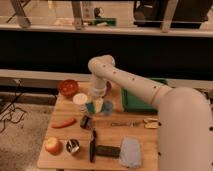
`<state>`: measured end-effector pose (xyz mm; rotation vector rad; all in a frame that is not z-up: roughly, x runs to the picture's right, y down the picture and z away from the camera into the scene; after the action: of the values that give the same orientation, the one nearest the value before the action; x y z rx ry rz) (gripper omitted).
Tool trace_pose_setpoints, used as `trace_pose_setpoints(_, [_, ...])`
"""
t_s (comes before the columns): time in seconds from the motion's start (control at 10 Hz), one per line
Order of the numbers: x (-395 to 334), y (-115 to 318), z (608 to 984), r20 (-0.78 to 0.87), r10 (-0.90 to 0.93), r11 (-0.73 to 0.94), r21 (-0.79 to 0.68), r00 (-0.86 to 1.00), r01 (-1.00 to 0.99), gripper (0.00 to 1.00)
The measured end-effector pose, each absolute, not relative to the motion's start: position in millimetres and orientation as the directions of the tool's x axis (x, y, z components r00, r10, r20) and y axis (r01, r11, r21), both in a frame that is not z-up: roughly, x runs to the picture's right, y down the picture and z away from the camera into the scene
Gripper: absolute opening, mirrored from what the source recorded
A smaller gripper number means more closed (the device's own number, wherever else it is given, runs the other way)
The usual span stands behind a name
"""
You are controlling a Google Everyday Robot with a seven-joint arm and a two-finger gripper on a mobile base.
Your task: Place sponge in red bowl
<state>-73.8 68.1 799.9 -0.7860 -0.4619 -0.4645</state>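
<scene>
With its jaws closed on the teal sponge [90, 107], the gripper [95, 106] hangs well above the desk [142, 137] beside the white cup [80, 99], so swinging toward the red bowl [68, 88] could topple that cup or drop the sponge short.
</scene>
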Motion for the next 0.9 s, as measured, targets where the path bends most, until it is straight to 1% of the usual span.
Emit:
trace_pose_setpoints(0.2, [-94, 47, 815, 0.555, -0.245, 0.613, -0.547, 0.795, 0.57, 0.13])
trace_pose_setpoints(0.4, [-116, 35, 819, 0.562, -0.266, 0.607, -0.534, 0.783, 0.589, 0.13])
trace_pose_setpoints(0.9, [-114, 34, 820, 0.558, -0.267, 0.607, -0.536, 0.786, 0.587, 0.13])
